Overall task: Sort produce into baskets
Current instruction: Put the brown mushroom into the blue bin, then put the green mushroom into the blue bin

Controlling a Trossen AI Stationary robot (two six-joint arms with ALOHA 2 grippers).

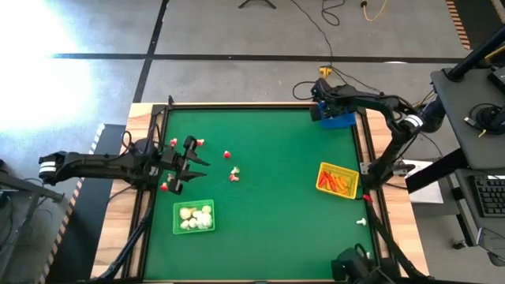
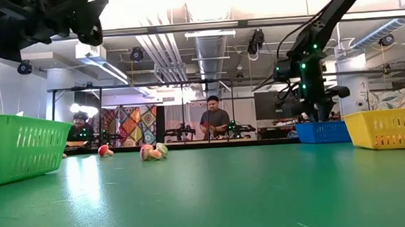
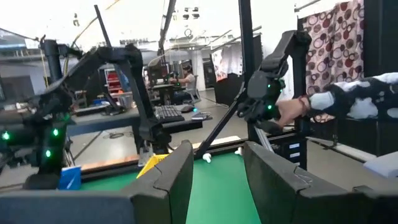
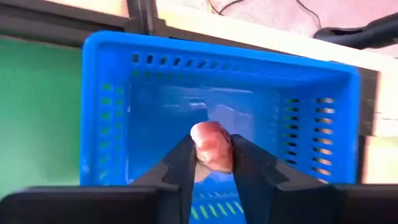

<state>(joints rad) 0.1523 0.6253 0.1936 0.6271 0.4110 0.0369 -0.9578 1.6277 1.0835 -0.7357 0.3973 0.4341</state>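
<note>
Presently, step in hand: dropping a red-and-white piece (image 4: 211, 144) into the blue basket (image 4: 112, 124).
Right gripper (image 4: 212, 163): poised directly above the blue basket at the table's far right corner; fingers close together, pinching the piece at their tips.
Left gripper (image 3: 217, 168): raised over the table's left side, jaws partly apart, nothing between them.
Remaining produce: loose red-and-white pieces (image 1: 233, 173) mid-table, one whitish piece (image 1: 361, 222) near the right edge.
Green basket (image 1: 193, 217): holds whitish bulbs.
Yellow basket (image 1: 337, 180): holds orange sticks.
Advice: keep the gripper centred over the basket floor, well inside the latticed walls, and part the fingers fully so the piece falls clear.
Basket contents below the piece: possibly bare, but glare makes this uncertain.
Writing or brands: none legible in any view.
</note>
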